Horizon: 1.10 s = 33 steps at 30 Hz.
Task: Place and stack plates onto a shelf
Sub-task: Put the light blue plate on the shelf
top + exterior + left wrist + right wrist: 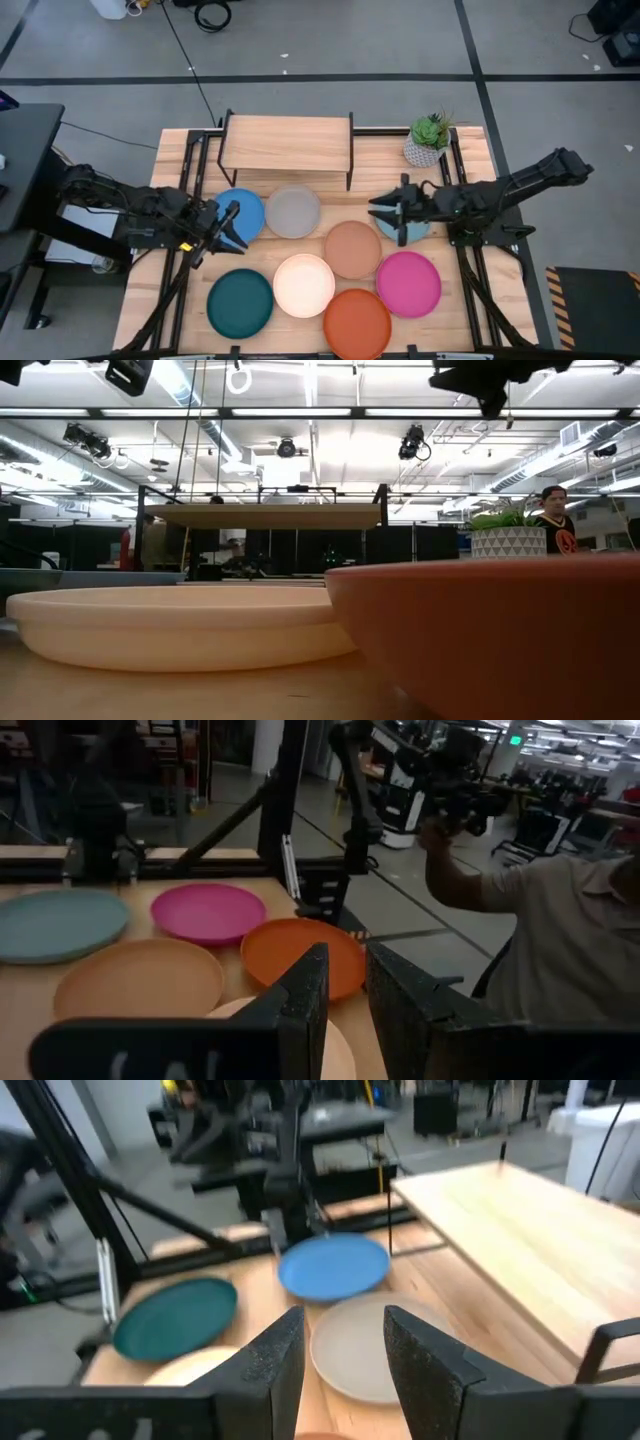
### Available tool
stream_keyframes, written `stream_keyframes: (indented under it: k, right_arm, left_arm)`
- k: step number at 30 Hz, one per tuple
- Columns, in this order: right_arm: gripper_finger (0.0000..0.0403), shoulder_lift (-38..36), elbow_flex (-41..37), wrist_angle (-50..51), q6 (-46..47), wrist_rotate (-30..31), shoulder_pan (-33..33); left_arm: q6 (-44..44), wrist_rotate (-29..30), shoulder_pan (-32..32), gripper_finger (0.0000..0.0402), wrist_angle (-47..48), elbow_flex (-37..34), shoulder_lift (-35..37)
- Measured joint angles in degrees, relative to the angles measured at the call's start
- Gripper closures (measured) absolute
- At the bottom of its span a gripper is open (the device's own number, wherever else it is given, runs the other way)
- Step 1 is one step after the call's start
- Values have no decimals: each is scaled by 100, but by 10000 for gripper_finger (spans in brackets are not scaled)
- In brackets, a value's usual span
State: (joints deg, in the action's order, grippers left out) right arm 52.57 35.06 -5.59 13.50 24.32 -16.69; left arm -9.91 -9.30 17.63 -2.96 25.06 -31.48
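Eight plates lie flat on the table in front of the shelf (285, 145): blue (244, 208), grey (293, 211), peach (353, 249), cream-white (303, 284), dark teal (240, 302), orange (357, 322), magenta (408, 283) and light blue (418, 229). My left gripper (226, 226) is open and hovers over the blue plate's near-left rim. My right gripper (386, 216) is open and hovers over the light blue plate, hiding much of it. The shelf top (520, 1240) is bare.
A potted plant (430, 140) stands at the table's far right, beside the shelf. Black frame rails run along both table sides (190, 170). A person (560, 920) stands beyond the table's right edge. The orange plate (490, 630) and cream plate (180, 625) fill the low view.
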Motion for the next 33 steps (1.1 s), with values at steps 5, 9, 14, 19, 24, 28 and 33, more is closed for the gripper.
stream_keyframes:
  k: [5, 9, 14, 19, 24, 28, 33]
  right_arm:
    - [258, 542, 464, 527, 4, -154, 2]
    - [258, 825, 697, 884, 44, -194, 2]
    - [258, 1048, 807, 1061, 267, -246, 2]
    - [258, 1171, 814, 1234, 493, -641, 2]
    - [258, 1320, 820, 1967, 662, -644, 125]
    - [258, 1491, 820, 3292, 1366, -627, 414]
    - [252, 1923, 818, 4214, 1916, -948, 553]
  left_arm:
    - [-1, 15, -4, 326, 383, 0, -2]
    - [-3, 17, -4, 326, 615, 0, -2]
    - [8, 17, -4, 326, 660, 0, -2]
    - [339, 454, -2, 326, 667, 0, -10]
    - [507, 1478, -4, 317, 670, 0, -209]
    - [586, 2031, -4, 293, 652, 0, -461]
    - [610, 2226, -11, 246, 552, 6, -704]
